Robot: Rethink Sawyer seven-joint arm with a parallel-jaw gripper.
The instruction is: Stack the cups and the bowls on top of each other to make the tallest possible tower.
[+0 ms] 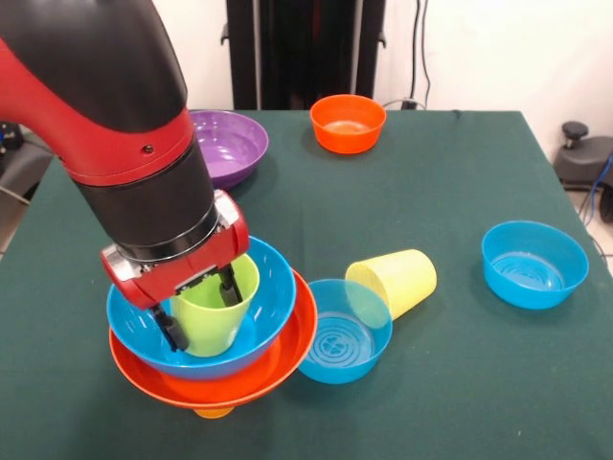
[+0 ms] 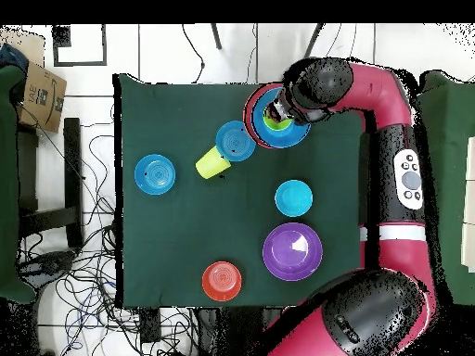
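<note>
End effector [image 1: 199,309] fingers are open at the lime green cup's [image 1: 213,311] rim inside the tower's blue bowl [image 1: 273,307].

**Crowding around the tower, open cloth elsewhere**

In the front view, the tower [image 1: 213,331] is sitting at 7 o'clock on the table [image 1: 450,383], with the arm [image 1: 124,125] blocking it from above. A medium blue bowl [image 1: 345,332] and the tipped yellow cup [image 1: 393,281] are pressing in at its 3 o'clock side. Bowls are lining 12 o'clock: purple [image 1: 230,146] and small orange [image 1: 348,123]. Another blue bowl [image 1: 534,264] is sitting at 3 o'clock. The centre and 5 o'clock are lying open.
</note>
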